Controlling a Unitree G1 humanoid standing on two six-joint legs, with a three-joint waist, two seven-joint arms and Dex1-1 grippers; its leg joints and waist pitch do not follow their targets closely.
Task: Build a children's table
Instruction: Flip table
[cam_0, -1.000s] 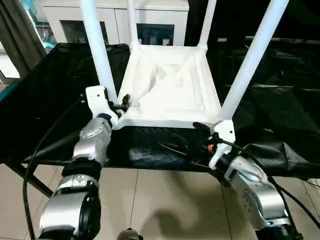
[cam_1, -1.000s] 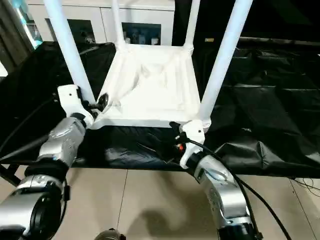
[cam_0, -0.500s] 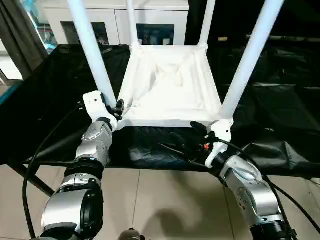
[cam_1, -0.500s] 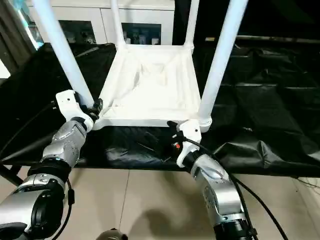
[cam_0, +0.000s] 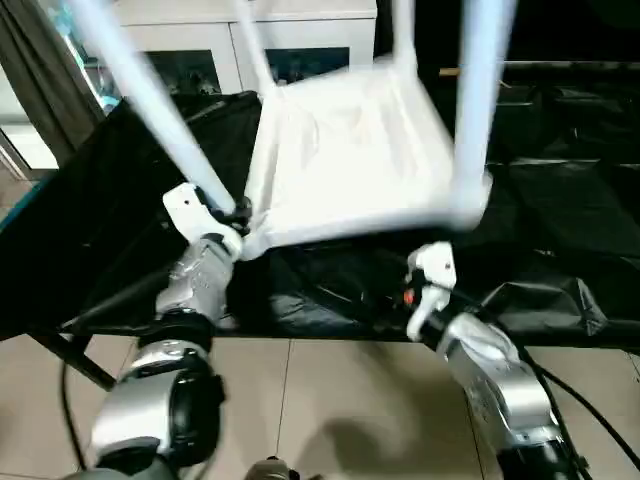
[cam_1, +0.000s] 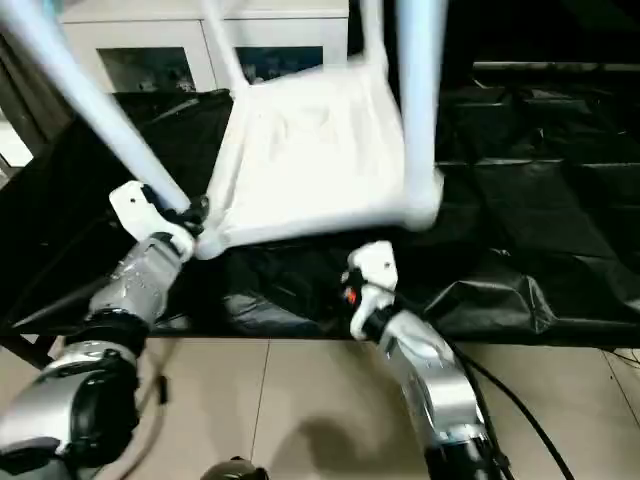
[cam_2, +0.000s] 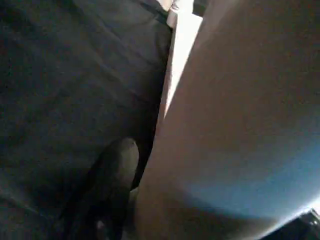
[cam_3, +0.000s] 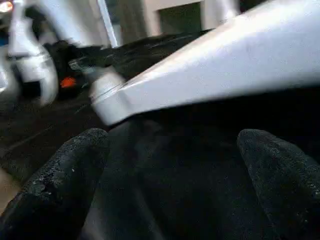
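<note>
While gripping a leg (cam_0: 165, 130) near its socket with the left pincer (cam_0: 232, 213), tilting the inverted tabletop (cam_0: 345, 150), probably for flipping; right pincer (cam_0: 420, 285) wide open, empty.

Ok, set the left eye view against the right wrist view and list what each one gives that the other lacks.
Left eye view: the four legs standing up from the upturned, tilted table, the left gripper at the near-left leg's base, the tiled floor and a white cabinet behind. Right wrist view: the right gripper seen from close up, its black fingers spread wide with nothing between them, below the table's edge. Both share the white tabletop and the black sheeting.
</note>
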